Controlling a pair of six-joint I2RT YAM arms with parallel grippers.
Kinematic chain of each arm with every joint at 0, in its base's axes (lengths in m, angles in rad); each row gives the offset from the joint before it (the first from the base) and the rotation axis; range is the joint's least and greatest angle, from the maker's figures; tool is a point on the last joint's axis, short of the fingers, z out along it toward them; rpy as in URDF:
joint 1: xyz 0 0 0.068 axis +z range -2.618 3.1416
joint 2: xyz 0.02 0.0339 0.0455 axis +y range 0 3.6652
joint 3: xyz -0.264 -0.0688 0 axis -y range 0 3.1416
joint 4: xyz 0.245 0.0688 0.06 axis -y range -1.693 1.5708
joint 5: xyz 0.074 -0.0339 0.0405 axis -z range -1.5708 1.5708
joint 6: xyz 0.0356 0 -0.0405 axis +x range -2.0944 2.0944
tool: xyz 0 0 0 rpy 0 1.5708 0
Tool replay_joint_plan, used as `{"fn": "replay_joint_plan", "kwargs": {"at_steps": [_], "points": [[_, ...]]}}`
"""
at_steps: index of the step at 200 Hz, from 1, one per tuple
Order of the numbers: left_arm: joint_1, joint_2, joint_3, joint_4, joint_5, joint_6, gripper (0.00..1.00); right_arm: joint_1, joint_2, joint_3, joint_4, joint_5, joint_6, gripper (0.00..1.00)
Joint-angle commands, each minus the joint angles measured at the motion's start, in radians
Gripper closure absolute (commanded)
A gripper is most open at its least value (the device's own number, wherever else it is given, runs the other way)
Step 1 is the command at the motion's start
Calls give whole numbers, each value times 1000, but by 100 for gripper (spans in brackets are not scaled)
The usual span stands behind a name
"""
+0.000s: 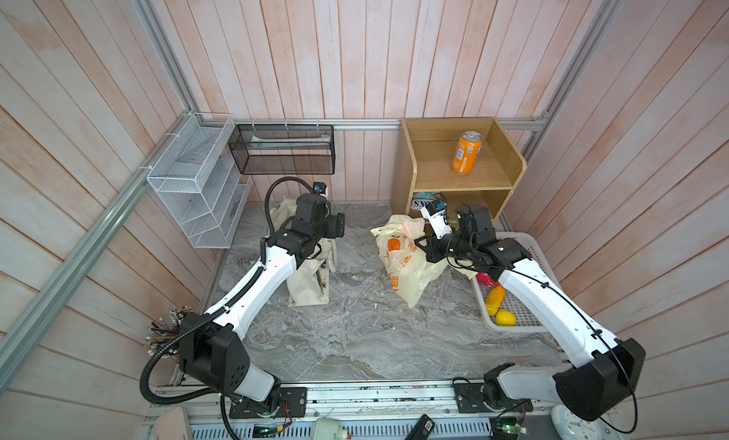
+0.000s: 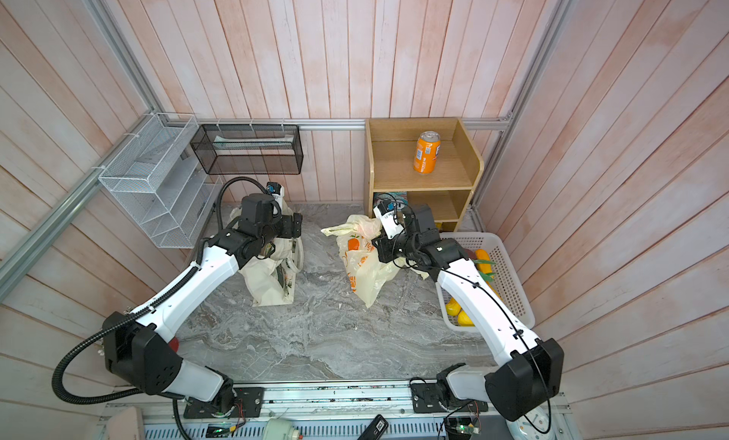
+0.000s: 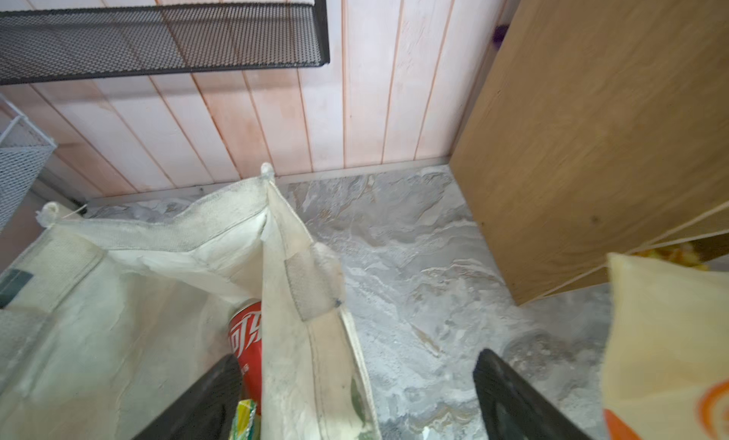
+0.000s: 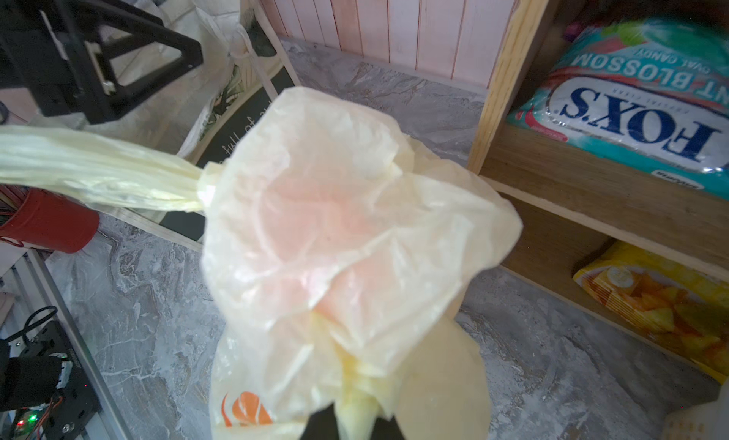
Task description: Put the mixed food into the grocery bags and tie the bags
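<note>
The boxy cream canvas tote (image 1: 311, 278) (image 2: 272, 284) stands on the left of the table. In the left wrist view a red cola can (image 3: 246, 339) and a green snack packet (image 3: 244, 418) lie inside the tote (image 3: 118, 319). My left gripper (image 3: 361, 402) (image 1: 338, 226) is open in the air above the tote's right side. The cream plastic carrier (image 1: 402, 260) (image 2: 361, 264) printed with orange fruits sits mid-table. My right gripper (image 4: 355, 422) (image 1: 421, 248) is shut on its bunched top (image 4: 335, 221); a twisted handle (image 4: 98, 170) stretches sideways.
A white basket (image 1: 526, 256) at the right holds yellow toy fruits (image 1: 496, 300) under the right arm. The wooden shelf (image 1: 418, 173) behind it carries an orange can (image 1: 466, 152), a candy bag (image 4: 639, 102) and a chips packet (image 4: 662, 300). Wire racks (image 1: 197, 181) hang at back left.
</note>
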Motion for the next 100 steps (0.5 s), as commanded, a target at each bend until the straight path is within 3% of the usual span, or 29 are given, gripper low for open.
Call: {"fn": "replay_joint_plan", "kwargs": {"at_steps": [1, 62, 100], "points": [[-17, 36, 59, -83, -85, 61, 6, 6, -19, 5, -9, -19, 28, 100], [-62, 202, 182, -221, -243, 105, 5, 6, -70, -57, 22, -12, 32, 100], [-61, 213, 152, -240, -252, 87, 7, 5, -104, -66, 18, 11, 29, 100]]}}
